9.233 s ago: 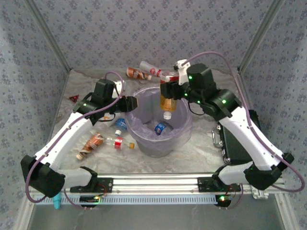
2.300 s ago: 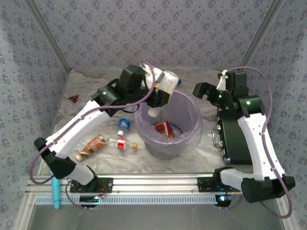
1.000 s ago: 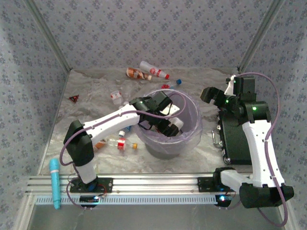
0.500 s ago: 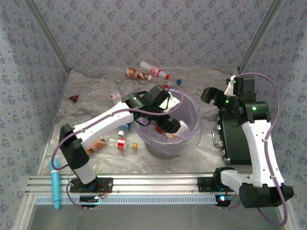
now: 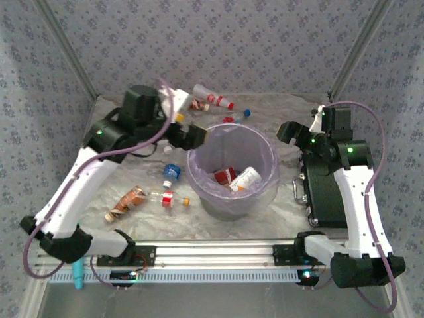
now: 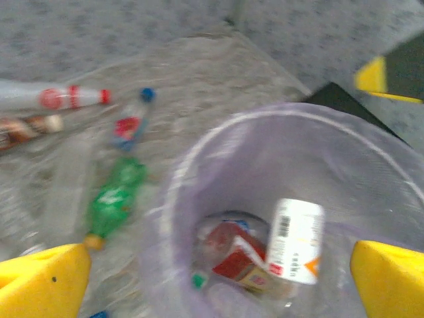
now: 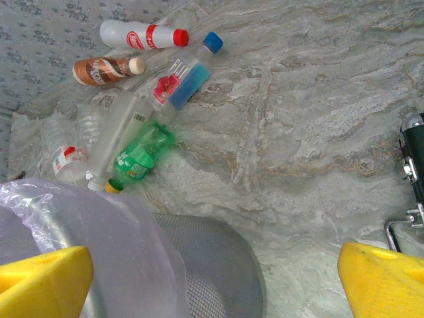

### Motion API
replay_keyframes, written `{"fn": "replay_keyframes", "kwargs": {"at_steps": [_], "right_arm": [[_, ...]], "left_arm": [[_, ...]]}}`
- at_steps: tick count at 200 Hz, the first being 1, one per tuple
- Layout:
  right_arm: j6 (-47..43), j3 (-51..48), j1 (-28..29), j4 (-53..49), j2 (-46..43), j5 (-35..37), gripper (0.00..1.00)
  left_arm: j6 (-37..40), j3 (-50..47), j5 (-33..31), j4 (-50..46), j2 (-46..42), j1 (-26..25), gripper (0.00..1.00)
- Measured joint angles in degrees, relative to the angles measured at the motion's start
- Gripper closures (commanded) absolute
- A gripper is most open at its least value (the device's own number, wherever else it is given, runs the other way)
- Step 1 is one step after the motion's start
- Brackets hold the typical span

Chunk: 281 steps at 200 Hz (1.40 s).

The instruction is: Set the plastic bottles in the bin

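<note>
Hanging above the bin [image 6: 371, 192], the left fingers [image 6: 40, 281] gape empty; the right fingers [image 7: 40, 278] gape empty beside it.

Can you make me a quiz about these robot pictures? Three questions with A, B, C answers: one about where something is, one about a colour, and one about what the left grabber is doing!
1. Where is the white barcode bottle compared with the bin?
A. behind it
B. inside it
C. to its left

2. What colour is the cap of the tall white bottle lying at the back?
A. green
B. black
C. red

3. How are the jaws of the left gripper?
A. open, holding nothing
B. shut on a bottle
C. shut with nothing in them

Answers:
1 B: the bottle lies at the bottom of the bin, with the bin's wall all round it.
2 C: the right wrist view shows a red cap on its end.
3 A: the jaws stand far apart above the bin, with nothing gripped between them.
</note>
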Motion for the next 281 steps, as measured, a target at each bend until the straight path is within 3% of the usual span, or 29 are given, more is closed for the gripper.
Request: {"fn": "replay_keyframes", "kwargs": {"at_steps": [45, 76, 162, 281], "right_arm": [[0.0, 0.0, 0.0, 0.04, 0.0, 0.0, 0.03], [0.0, -0.24, 0.0, 0.17, 0.0, -0.02, 0.02], [0.0, -0.79, 0.0, 0.11, 0.02, -0.5, 0.0], [-0.2, -0.96, 0.02, -0.13, 0.02, -1.07, 0.0]], "left_arm": [[-2.38, -14.27, 2.08, 0.37, -5.7, 16.13, 0.0], [-4.66, -25.18, 2.8, 2.51, -5.27, 21.11, 0.0], [-6.38, -43.39, 4.26, 16.26, 3.8, 20.92, 0.0], [-7.26, -44.17, -3.02, 24.74, 20.48, 14.56, 0.0]]}}
